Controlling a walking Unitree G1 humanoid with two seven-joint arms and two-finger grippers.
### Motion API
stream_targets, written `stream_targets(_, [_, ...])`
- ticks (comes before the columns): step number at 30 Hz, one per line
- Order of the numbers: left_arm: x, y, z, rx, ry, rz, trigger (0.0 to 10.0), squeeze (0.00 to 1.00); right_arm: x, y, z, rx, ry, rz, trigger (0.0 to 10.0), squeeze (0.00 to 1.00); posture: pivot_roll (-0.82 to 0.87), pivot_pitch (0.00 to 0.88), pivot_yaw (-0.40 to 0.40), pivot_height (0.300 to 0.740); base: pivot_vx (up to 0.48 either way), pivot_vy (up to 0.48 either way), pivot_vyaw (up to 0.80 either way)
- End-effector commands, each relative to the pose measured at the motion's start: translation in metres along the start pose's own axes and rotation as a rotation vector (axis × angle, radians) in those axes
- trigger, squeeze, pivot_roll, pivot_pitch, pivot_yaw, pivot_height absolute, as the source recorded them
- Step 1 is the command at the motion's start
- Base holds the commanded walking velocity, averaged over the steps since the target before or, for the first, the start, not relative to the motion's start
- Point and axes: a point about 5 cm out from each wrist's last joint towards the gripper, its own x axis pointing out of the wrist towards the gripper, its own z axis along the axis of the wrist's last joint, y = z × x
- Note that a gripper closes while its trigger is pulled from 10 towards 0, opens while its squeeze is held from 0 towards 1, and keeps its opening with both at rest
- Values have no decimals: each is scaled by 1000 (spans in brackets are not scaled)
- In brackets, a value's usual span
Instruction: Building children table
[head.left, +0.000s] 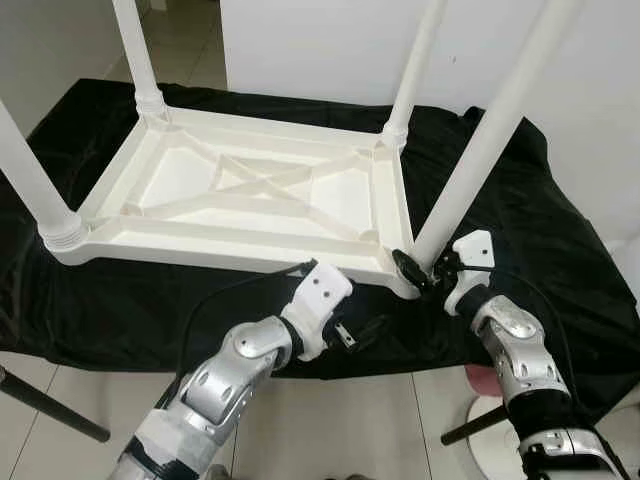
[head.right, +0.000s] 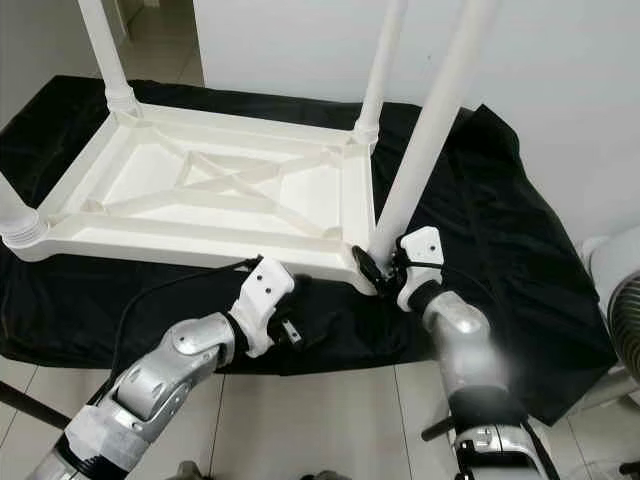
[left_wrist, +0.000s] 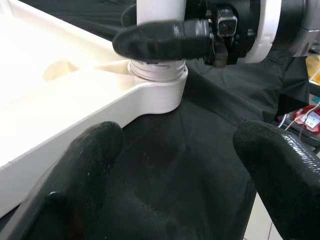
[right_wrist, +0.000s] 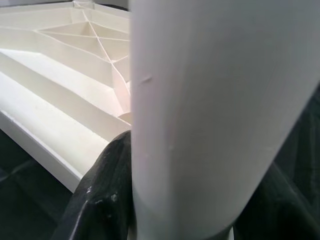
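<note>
A white plastic children's table (head.left: 220, 245) lies upside down on a black cloth, with its legs pointing up. My right gripper (head.left: 415, 270) is shut on the base of the near right leg (head.left: 480, 150), just above its corner socket (left_wrist: 157, 87). In the right wrist view the leg (right_wrist: 220, 115) sits between the black fingers (right_wrist: 105, 195). My left gripper (head.left: 365, 330) is open and hovers low over the cloth in front of the table's near edge, pointing toward that corner. Nothing is between its fingers (left_wrist: 80, 175).
The black cloth (head.left: 560, 230) covers a low platform with tile floor at its front. Other legs rise at the far left (head.left: 135, 50), far right (head.left: 415, 70) and near left (head.left: 30, 170). A fan (head.right: 620, 300) stands to the right, and a black rod (head.left: 50, 405) crosses the floor at the left.
</note>
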Motion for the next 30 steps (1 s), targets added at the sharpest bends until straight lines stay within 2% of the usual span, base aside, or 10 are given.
stream_targets(1, [2, -4, 1, 5, -1, -63, 10000, 0, -1, 0, -4, -15, 14, 20, 0, 0, 2, 45, -101, 740, 0, 0, 0])
stream_targets(5, [2, -5, 0, 4, -1, -59, 10000, 0, -2, 0, -7, -8, 17, 18, 0, 0, 2, 46, -101, 740, 0, 0, 0])
stream_targets(6, [1, -5, 0, 3, -1, -57, 10000, 0, -3, 0, -10, 13, 20, -4, 1922, 0, 1, 55, -102, 740, 0, 0, 0])
stream_targets(7, [1, -5, 0, 1, -2, -56, 10000, 0, -4, 0, -11, 30, 22, -25, 10000, 0, 0, 58, -101, 740, 0, 0, 0])
stream_targets(12, [1, -4, 0, -1, -2, -53, 10000, 0, -5, 1, -13, 62, 16, -83, 10000, 0, -3, 66, -96, 740, 0, 0, 0])
stream_targets(17, [0, -3, 1, -4, -1, -53, 10000, 0, -5, 1, -12, 106, 19, -201, 10000, 0, -7, 71, -89, 740, 0, 0, 0])
stream_targets(20, [-1, -4, 0, -4, 3, -57, 10000, 0, -5, 1, -13, 168, 33, -368, 10000, 0, -12, 79, -76, 740, 0, 0, 0])
stream_targets(26, [-2, -4, 0, -4, 9, -64, 10000, 0, -3, 11, -10, 196, 29, -530, 10000, 0, -18, 90, -64, 740, 0, 0, 0])
stream_targets(28, [-2, -4, -1, -7, 12, -67, 10000, 0, -1, 16, -8, 211, 16, -639, 10000, 0, -24, 93, -61, 740, 0, 0, 0])
stream_targets(30, [-2, -4, -1, -9, 13, -68, 10000, 0, 0, 18, -7, 220, 11, -692, 10000, 0, -24, 93, -61, 740, 0, 0, 0])
